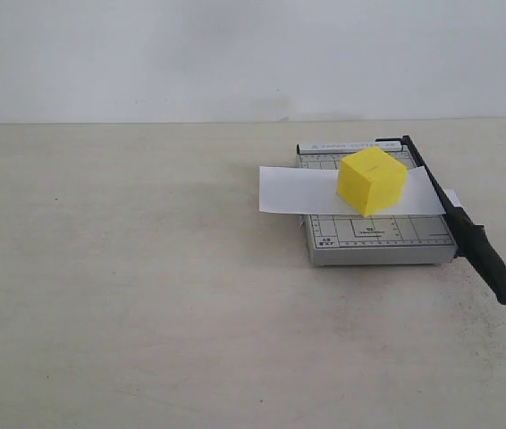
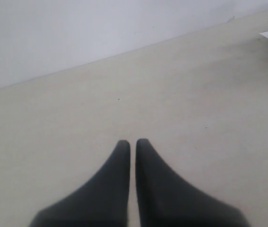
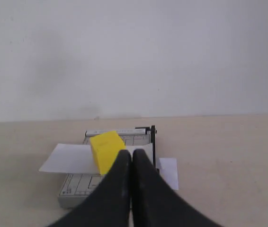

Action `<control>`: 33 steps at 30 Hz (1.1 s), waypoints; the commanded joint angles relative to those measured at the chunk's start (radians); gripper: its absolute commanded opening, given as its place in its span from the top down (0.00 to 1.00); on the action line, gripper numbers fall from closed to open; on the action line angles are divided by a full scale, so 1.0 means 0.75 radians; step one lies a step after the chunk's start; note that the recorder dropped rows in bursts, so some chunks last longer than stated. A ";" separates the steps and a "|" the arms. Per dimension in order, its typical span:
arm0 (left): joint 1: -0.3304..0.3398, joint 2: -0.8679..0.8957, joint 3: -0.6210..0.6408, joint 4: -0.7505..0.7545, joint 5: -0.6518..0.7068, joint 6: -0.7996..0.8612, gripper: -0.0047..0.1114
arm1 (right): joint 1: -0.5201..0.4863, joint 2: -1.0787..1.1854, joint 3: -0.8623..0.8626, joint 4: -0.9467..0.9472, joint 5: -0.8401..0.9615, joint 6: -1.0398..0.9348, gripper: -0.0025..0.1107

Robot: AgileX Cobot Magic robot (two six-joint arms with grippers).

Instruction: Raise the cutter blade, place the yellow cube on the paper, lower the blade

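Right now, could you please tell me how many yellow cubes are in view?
1. The yellow cube sits on the paper that lies across the paper trimmer base, beside the lowered cutter blade. No other cube shows in any view.

Exterior view. Trimmer base point(image 1: 374, 241) is sitting on the table point(image 1: 146, 295), right of centre, with the wall point(image 1: 235, 54) standing behind. Paper point(image 1: 293, 189) is lying crosswise on the base, overhanging its left edge and running under the cutter blade point(image 1: 468, 234), a short end sticking out to the blade's right. Cube point(image 1: 372, 180) is resting on the paper, over the base's right half and toward its rear, just left of the blade. Blade is lying down along the base's right edge, on top of the paper, its handle projecting past the front edge over the table.
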 commanded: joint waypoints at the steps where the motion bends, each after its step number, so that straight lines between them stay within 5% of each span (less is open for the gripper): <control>1: 0.003 0.004 0.005 -0.012 -0.011 -0.015 0.92 | -0.002 -0.007 0.055 -0.134 -0.040 -0.116 0.98; 5: 0.003 0.004 0.005 -0.012 -0.011 -0.015 0.92 | -0.002 -0.007 0.196 -0.417 -0.071 0.217 0.98; 12: 0.003 0.004 0.005 -0.012 -0.011 -0.015 0.92 | -0.002 -0.007 0.479 -0.599 -0.378 0.397 0.98; 14: 0.003 0.004 0.005 -0.012 -0.011 -0.015 0.92 | -0.002 -0.007 0.479 -0.497 -0.218 0.413 0.98; 23: 0.003 0.004 0.005 -0.012 -0.011 -0.015 0.92 | -0.004 -0.007 0.479 -0.416 -0.206 0.200 0.98; 33: 0.003 0.004 0.005 -0.012 -0.011 -0.015 0.92 | -0.265 -0.007 0.479 0.057 -0.276 -0.145 0.98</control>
